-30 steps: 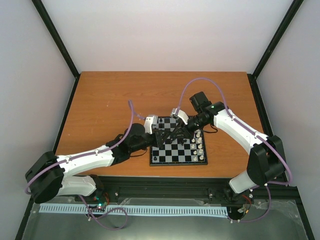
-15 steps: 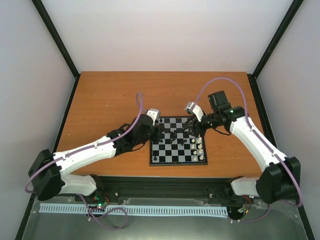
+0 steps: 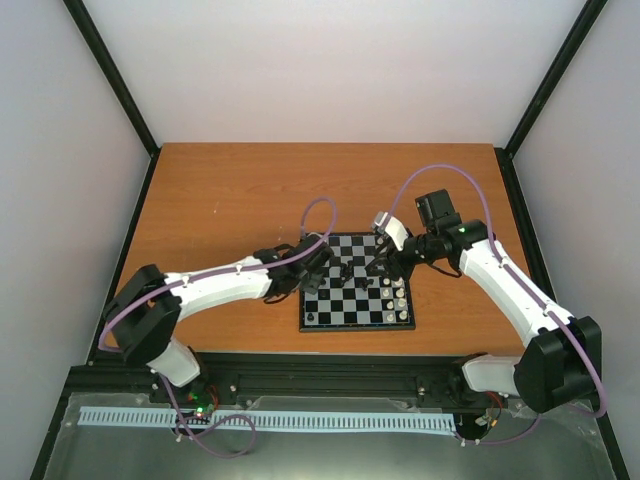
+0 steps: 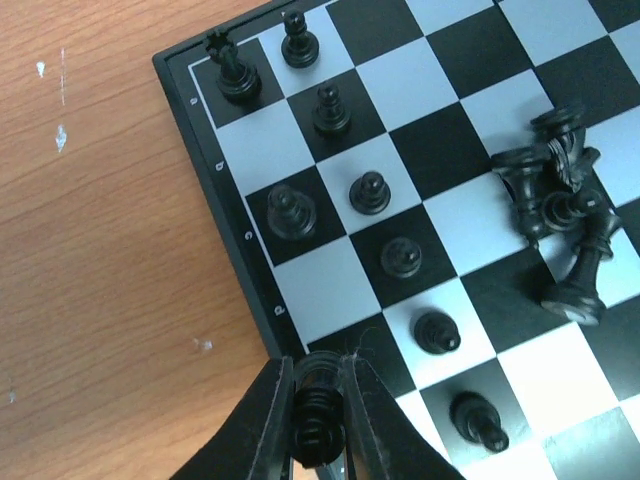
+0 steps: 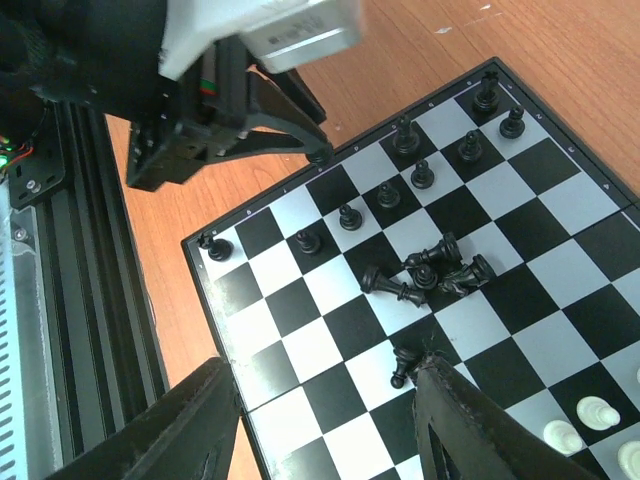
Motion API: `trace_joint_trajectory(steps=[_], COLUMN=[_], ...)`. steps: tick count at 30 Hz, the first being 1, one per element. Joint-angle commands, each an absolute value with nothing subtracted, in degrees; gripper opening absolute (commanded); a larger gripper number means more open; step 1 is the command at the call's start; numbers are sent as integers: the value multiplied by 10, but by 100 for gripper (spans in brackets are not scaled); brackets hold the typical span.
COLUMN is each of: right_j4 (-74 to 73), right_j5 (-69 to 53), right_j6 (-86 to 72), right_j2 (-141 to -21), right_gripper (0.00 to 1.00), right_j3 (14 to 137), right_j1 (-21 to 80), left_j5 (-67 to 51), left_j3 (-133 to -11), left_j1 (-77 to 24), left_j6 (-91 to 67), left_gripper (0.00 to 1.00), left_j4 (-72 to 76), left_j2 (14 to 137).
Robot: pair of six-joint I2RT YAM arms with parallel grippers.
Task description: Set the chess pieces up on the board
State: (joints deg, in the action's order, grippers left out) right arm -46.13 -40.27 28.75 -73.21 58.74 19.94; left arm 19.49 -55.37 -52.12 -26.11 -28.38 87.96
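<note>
Your left hand [image 4: 318,385] is clamped on a black piece [image 4: 318,432], fingers pinched tight on either side of it. From the top camera that hand sits at the 9 o'clock edge of the board [image 3: 355,328]. In its own wrist view the held piece hangs at 6 o'clock, right over the rim where board meets worktop [image 4: 100,250]. Whether it touches down, I cannot tell.

Look up that wrist view: six black pawns [image 4: 370,190] stand upright in a diagonal line, one to a square, running from 12 o'clock down toward 5. Two more black men stand between that line and the rim, one of them in the corner square at 11 o'clock. Over at 3 o'clock there is the heap [image 4: 560,210], black pieces tumbled on their sides and lying against each other.

Your right hand [image 5: 325,430] is wide apart, with nothing between the fingers. It hovers over the board, toward 1 o'clock in the top view. A lone piece [image 5: 402,368], black, is just beside the tip of the finger at 5 o'clock; contact I cannot make out. The heap lies just beyond it, toward 12.

White pieces [image 3: 399,295] line the board's 3 o'clock edge, upright. One black corner piece [image 3: 312,318] stands alone at the 7 o'clock corner, well apart from the rest.
</note>
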Motion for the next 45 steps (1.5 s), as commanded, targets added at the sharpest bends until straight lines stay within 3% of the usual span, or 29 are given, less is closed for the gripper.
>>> trace_joint_trajectory(steps=[1, 13, 28, 45], right_j4=[-450, -450, -454, -458], right_j5=[-403, -396, -399, -401], right_j6=[299, 304, 309, 313], right_j2=[-727, -732, -744, -751], right_gripper=[49, 49, 49, 48], right_j3=[582, 579, 581, 582], right_j1=[198, 199, 199, 199], left_j5=[221, 199, 148, 101], left_j3=[-609, -653, -587, -564], left_j1=[-518, -517, -492, -489], left_j6=[-249, -239, -261, -262], left_gripper=[14, 15, 17, 19], left_j4=[-307, -306, -234, -267], left_j2=[918, 985, 957, 919])
